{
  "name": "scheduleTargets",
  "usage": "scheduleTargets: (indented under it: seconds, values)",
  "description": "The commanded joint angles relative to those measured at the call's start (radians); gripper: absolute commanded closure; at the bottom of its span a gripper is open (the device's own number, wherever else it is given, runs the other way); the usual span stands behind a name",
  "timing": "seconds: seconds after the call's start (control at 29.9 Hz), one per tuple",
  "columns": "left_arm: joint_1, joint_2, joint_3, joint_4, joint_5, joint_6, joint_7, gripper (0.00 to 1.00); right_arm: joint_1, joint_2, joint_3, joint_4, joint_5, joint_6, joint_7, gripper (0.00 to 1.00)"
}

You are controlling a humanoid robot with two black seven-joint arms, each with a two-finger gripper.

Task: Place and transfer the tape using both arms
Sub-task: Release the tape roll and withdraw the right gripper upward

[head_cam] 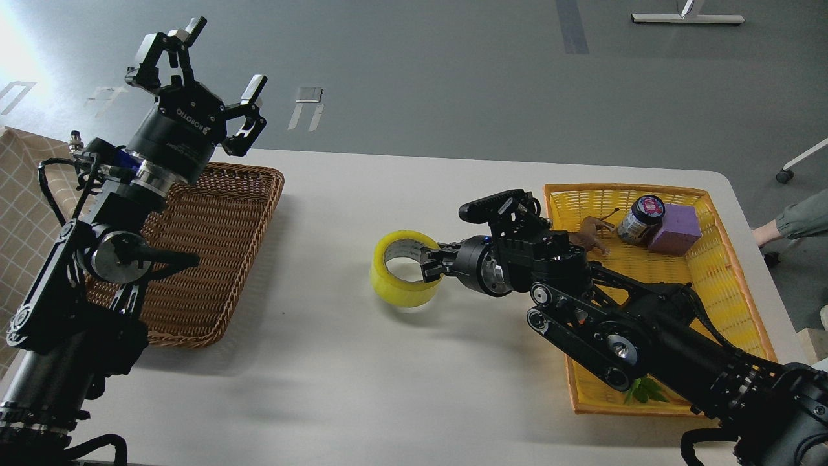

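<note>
White worktop [336,362]: the tape [406,268] is pinched at its rim by the right tool [432,264], arm stretched low leftward; the left tool [206,77] is raised, fingers spread, well apart.

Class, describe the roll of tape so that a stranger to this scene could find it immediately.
Start at the white table, between the brown wicker basket and the yellow plastic basket. Near the middle sits a translucent yellow ring-shaped tape roll, gripped by the right end effector. It is the only object outside both baskets.

Grey floor [453,71], white table [336,362], glare at upper left.
</note>
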Motion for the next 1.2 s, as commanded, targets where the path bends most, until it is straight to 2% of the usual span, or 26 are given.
scheduleTargets:
  seconds: [0.0,0.27,0.3,0.33,0.37,0.4,0.47,0.7,0.87,0.94,1.04,1.14,1.17]
  values:
    - [0.007,0.002,-0.004,0.0,0.001,0.0,-0.001,0.02,0.0,0.0,-0.001,-0.011,0.0,0.0,0.0,0.24]
    - [0.007,0.006,-0.012,0.006,0.0,0.0,-0.001,0.02,0.019,0.0,0.027,-0.063,0.002,0.0,0.001,0.22]
    - [0.007,0.006,-0.012,0.006,0.0,0.0,-0.001,0.02,0.026,0.0,0.035,-0.063,0.003,0.0,0.001,0.2]
    - [0.007,0.006,-0.011,0.008,0.0,0.0,-0.001,0.02,0.045,0.0,0.051,-0.063,0.008,0.0,0.001,0.13]
    - [0.007,0.006,-0.011,0.008,0.0,0.0,-0.001,0.02,0.045,0.0,0.052,-0.063,0.008,0.0,0.001,0.13]
    - [0.007,0.006,-0.009,0.008,0.0,0.0,-0.001,0.02,0.058,0.0,0.074,-0.06,0.011,0.0,0.003,0.07]
    - [0.007,0.006,-0.009,0.008,0.0,0.0,-0.001,0.02,0.072,0.0,0.12,-0.053,0.014,0.0,0.003,0.04]
    - [0.004,0.005,0.003,0.009,0.001,0.002,0.001,0.02,0.097,0.0,0.309,0.012,0.017,0.0,-0.003,0.02]
    - [0.002,0.006,0.012,0.009,0.006,0.0,0.012,0.02,0.031,0.0,0.435,0.159,0.043,0.0,0.006,0.02]
    - [0.001,0.011,0.043,0.009,0.008,0.0,0.016,0.02,-0.044,0.0,0.56,0.228,0.159,0.0,0.009,0.0]
    - [-0.002,0.035,0.057,0.008,0.008,0.0,0.016,0.02,-0.073,0.0,0.63,0.269,0.322,0.0,0.023,0.0]
    - [-0.007,0.051,0.06,0.006,0.008,0.0,0.015,0.02,-0.101,0.0,0.696,0.291,0.635,0.0,0.076,0.0]
    - [-0.009,0.048,0.06,0.006,0.008,0.0,0.013,0.02,-0.106,0.0,0.722,0.305,0.734,0.0,0.107,0.0]
